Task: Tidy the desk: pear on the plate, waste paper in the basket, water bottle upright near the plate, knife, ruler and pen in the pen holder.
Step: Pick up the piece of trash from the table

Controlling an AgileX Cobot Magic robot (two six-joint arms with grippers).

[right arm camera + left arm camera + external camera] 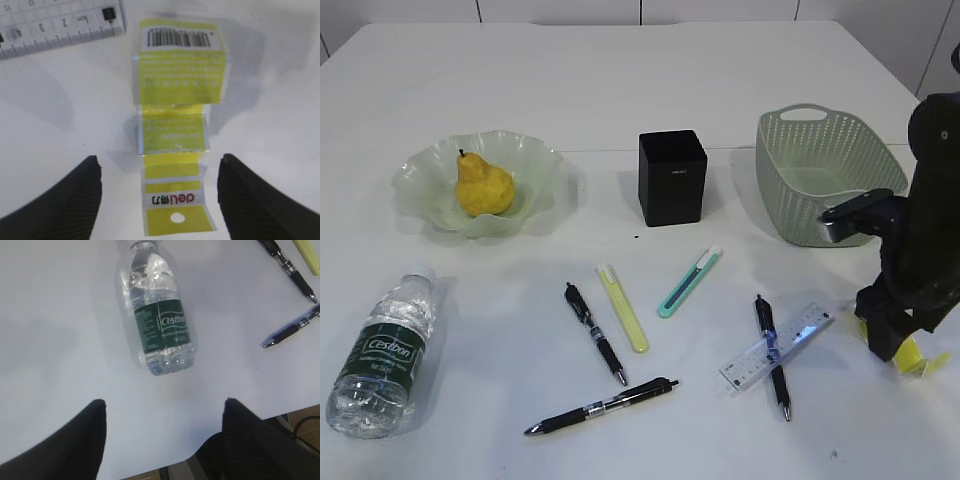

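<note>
The yellow pear [485,185] sits on the pale green plate [420,165]. The water bottle [385,350] lies on its side at the front left; in the left wrist view it [161,315] lies ahead of my open, empty left gripper [165,410]. The waste paper, a yellow package [177,100], lies flat at the right [920,360]. My right gripper [160,165] is open just above it, jaws either side of its tab. The teal knife [688,283], clear ruler [778,345] and three black pens [595,330] [605,405] [770,355] lie on the table. The black pen holder [672,178] stands mid-table.
The green basket [820,175] stands at the back right, close behind my right arm. A yellow knife [622,307] lies among the pens. The ruler's end [55,25] lies just left of the package. The table's front edge shows under my left gripper.
</note>
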